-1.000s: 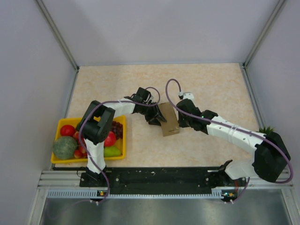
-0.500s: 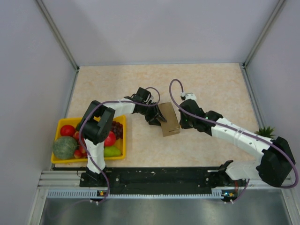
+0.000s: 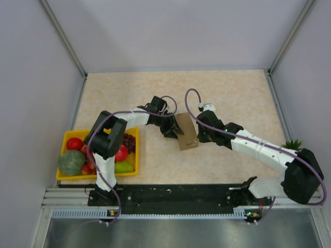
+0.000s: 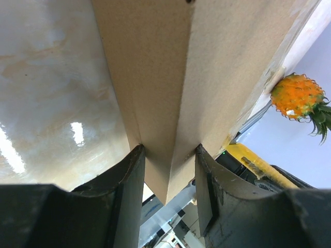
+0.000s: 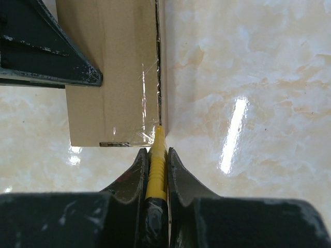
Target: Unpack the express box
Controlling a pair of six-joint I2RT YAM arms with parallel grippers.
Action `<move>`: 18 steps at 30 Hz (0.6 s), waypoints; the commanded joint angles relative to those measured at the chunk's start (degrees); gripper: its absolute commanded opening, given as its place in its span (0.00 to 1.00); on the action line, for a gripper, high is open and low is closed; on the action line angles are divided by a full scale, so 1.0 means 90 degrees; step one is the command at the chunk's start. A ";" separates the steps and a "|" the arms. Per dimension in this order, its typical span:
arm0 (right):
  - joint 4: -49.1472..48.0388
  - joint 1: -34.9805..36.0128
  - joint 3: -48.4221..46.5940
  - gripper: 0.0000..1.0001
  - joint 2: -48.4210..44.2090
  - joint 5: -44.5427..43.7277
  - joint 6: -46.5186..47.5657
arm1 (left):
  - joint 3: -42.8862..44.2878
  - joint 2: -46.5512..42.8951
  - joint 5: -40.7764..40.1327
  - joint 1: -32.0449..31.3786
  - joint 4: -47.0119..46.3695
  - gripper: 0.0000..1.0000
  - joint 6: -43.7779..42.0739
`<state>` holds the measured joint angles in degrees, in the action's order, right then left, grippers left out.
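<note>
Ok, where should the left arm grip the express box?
Pinch the express box across the side away from its taped seam, coming from the left: it's slim enough for the fingers, leaving the seam clear for the yellow cutter.

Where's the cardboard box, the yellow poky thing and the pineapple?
express box (image 5: 121, 103), right wrist view, on its brown top face.
yellow cutter (image 5: 156, 155), right wrist view, on its yellow shaft near the tip.
pineapple (image 4: 297, 95), left wrist view, on its orange body.
</note>
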<state>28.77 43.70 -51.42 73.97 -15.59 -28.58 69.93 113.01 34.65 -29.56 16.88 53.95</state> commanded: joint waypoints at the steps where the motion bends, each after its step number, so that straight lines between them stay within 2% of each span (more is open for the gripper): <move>1: 0.0162 0.0085 -0.0428 0.00 -0.0317 0.0337 -0.0048 | -0.0026 0.0392 -0.1555 0.0033 0.0799 0.15 -0.0320; 8: 0.0260 0.0076 -0.1161 0.00 -0.0982 -0.0989 -0.0057 | -0.0075 0.0295 -0.1771 0.0033 0.0897 0.25 -0.0731; 13: -0.0101 -0.0041 -0.1483 0.00 -0.1013 -0.1373 0.0351 | 0.0023 0.0149 -0.1702 0.0023 0.0761 0.32 -0.0956; 18: -0.0423 -0.0519 -0.1855 0.00 -0.0340 -0.1042 0.0665 | -0.0055 -0.0368 -0.1546 -0.0016 0.0263 0.55 -0.1141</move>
<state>28.69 42.30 -65.82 66.59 -25.36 -25.89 71.20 112.18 31.90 -30.00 18.65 48.75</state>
